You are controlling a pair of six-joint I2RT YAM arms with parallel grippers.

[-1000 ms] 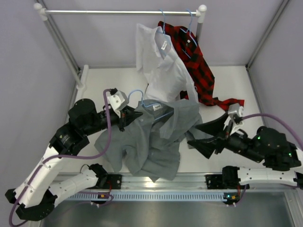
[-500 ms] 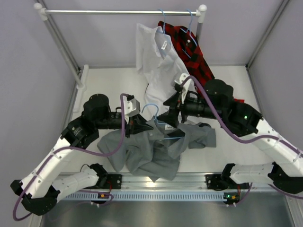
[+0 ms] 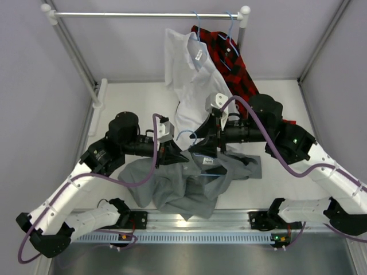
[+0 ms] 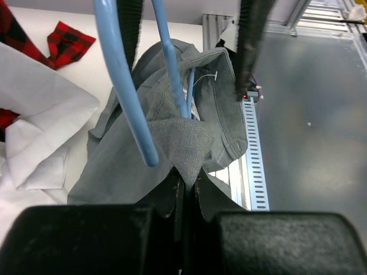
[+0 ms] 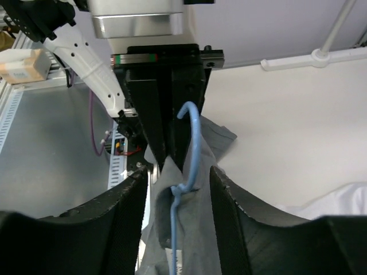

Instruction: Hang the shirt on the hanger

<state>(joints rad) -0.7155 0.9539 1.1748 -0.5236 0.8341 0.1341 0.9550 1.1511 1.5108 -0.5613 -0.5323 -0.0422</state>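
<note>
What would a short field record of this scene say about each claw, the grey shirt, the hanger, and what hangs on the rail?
left claw: shut, pinching the collar of the grey shirt
right claw: open, straddling the neck of the hanger
grey shirt: mostly heaped on the table, collar held up
hanger: light blue, wire running into the collar
rail: white shirt and plaid shirt hanging

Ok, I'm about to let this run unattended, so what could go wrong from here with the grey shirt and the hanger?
The left gripper pinches only a collar corner of the grey shirt; it might slip free.
The right gripper stands open astride the thin blue hanger; the wire may twist or slide once clamped.
The white shirt hangs close behind and could snag.
</note>
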